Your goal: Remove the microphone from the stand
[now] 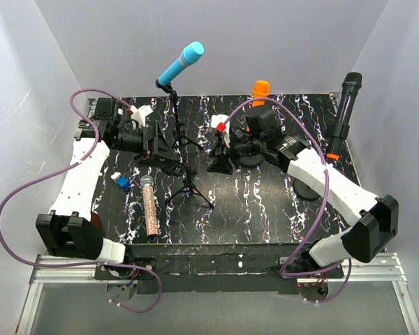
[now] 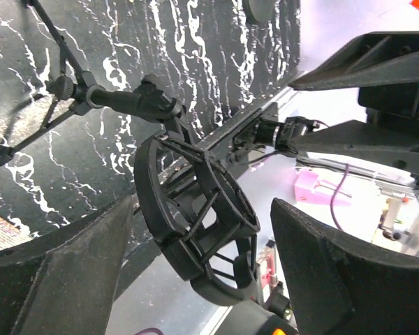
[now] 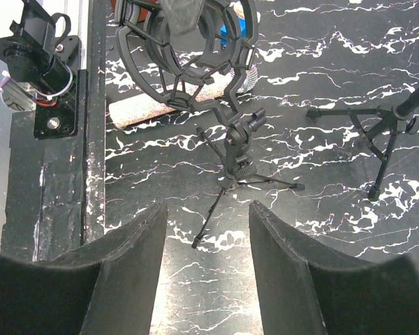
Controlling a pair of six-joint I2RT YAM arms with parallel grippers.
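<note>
Both tools are spread and empty. The left tool (image 2: 202, 209) brackets the shock mount (image 2: 174, 178): centre it before squeezing, and let the right tool (image 3: 208, 209) steady its tripod (image 3: 232, 178).

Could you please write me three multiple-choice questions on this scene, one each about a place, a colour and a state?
1. Where is the pink glitter microphone?
A) lying on the table
B) hanging on the back wall
C) on the floor

2. What colour is the microphone clipped in the tall stand?
A) green
B) blue
C) white

3. How do the jaws of the right gripper stand?
A) shut on a cable
B) shut on a cloth
C) open, nothing between them

Answers:
1 A, it lies flat on the marbled top.
2 B, its body is light blue.
3 C, the right wrist view shows a bare gap between them.
</note>
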